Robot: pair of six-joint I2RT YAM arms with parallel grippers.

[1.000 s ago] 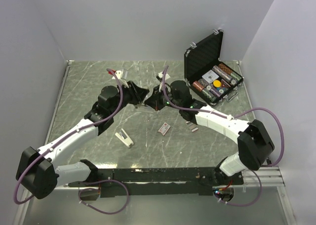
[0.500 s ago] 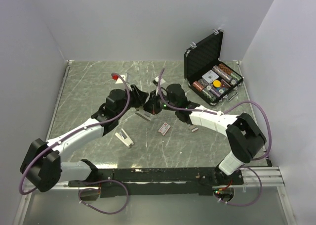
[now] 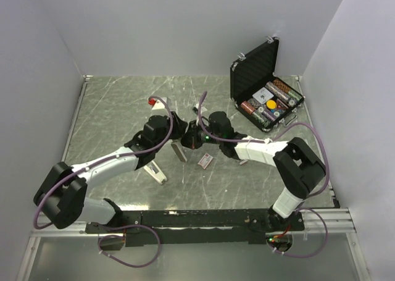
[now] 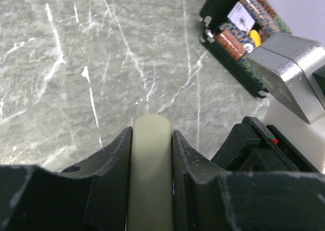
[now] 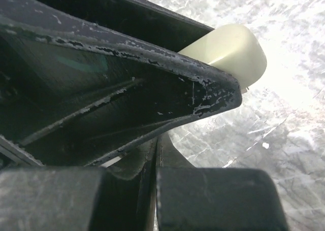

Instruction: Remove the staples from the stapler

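Note:
My left gripper [image 3: 177, 128] is shut on a cream stapler [image 4: 150, 160]; its rounded end sticks out between the black fingers [image 4: 104, 165]. In the top view a pale strip of the stapler [image 3: 179, 151] hangs down from the grippers towards the table. My right gripper [image 3: 190, 139] is pressed close against the left one. Its jaws are closed to a thin slit [image 5: 157, 144], and I cannot tell whether anything is between them. The stapler's end shows above them [image 5: 231, 51]. A tiny grey strip, perhaps staples [image 3: 242, 162], lies by my right forearm.
A small pink-and-white flat box [image 3: 205, 160] lies just in front of the grippers. A white V-shaped object [image 3: 155, 172] lies under my left forearm. An open black case [image 3: 266, 102] of coloured items stands at the back right, also in the left wrist view [image 4: 238, 33].
Both grippers have moved together towards the near side and lower over the table. The stapler's hanging strip has come down with them, close to the pink-and-white box.

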